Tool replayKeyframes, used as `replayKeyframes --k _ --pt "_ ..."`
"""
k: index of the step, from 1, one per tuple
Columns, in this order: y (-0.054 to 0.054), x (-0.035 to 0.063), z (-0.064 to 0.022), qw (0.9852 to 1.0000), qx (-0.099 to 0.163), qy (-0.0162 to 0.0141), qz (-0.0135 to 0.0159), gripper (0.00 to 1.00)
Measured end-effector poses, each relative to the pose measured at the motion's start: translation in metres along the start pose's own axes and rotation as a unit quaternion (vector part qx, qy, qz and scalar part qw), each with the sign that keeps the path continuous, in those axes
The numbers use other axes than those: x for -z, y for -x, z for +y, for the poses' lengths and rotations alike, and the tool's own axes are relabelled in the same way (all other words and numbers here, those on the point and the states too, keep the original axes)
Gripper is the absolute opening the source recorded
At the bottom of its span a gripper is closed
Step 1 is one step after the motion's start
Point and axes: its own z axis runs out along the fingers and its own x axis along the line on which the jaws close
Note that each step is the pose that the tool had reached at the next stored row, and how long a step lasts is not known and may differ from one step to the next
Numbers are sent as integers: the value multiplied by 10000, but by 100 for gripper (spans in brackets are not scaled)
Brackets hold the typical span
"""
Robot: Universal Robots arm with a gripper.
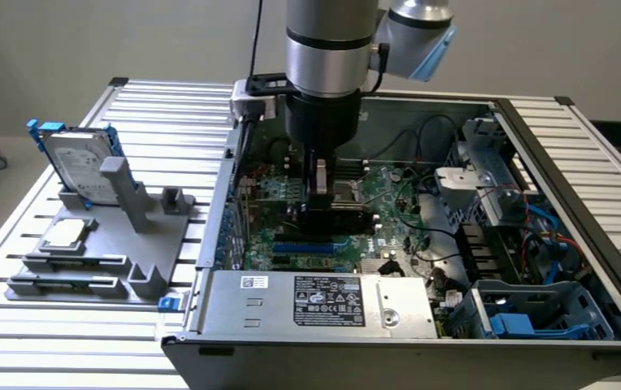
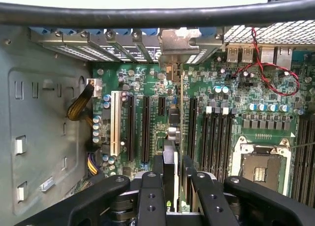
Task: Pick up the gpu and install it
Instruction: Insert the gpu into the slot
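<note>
Now the jaws are closed narrow on the gpu [image 2: 173,154], a thin green circuit-board card with a black rounded cooler shroud; one black finger [image 2: 150,196] lies on each face, and the card stands on edge between them.

The one silver-and-black robot arm [image 1: 330,49] reaches straight down into the open grey computer case [image 1: 397,357]; in the exterior view the gpu [image 1: 338,215] hangs directly below the jaws, low over the green motherboard [image 2: 236,88].

The relation that matters is alignment, I judge; the card's long axis runs away from the jaws toward the case's rear wall, parallel to the long black expansion slots [image 2: 146,127] beside it; its silver end bracket [image 2: 177,41] sits at the far end, up at the row of rear slot covers; the connector edge faces the board. Whether that edge is already in a slot I cannot tell, since the card hides what lies beneath it.

By count: one gpu, one arm, one pair of jaws; one case on the slatted aluminium table [image 1: 158,106]; well apart on the exterior view's left, one grey plastic fixture [image 1: 126,244] carrying one silver hard drive in a blue frame [image 1: 77,166] and one small square silver chip [image 1: 64,234]; one bare processor socket [image 2: 259,169] on the board.
</note>
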Motion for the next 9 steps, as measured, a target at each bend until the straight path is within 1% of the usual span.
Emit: replayKeyframes --k 9 --pt "4 -66 12 10000 -39 3 0 27"
